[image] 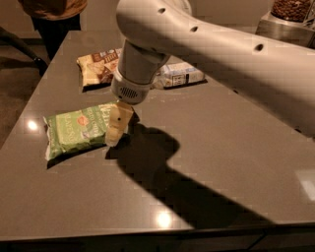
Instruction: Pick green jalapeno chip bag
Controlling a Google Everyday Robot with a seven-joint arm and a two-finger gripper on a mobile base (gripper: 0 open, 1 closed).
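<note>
The green jalapeno chip bag point(78, 129) lies flat on the dark table at the left, light green with white lettering and a small red emblem. My gripper point(117, 127) hangs from the large white arm and sits over the bag's right end, low and close to the table. Its cream-coloured fingers point(118, 123) cover the bag's right edge. I cannot tell whether they touch the bag.
A brown-and-tan chip bag point(98, 66) lies at the back left of the table point(231, 162). A pale packet point(179, 75) lies behind the arm. A person point(51, 15) stands beyond the far left corner. The arm's shadow falls to the right of the gripper.
</note>
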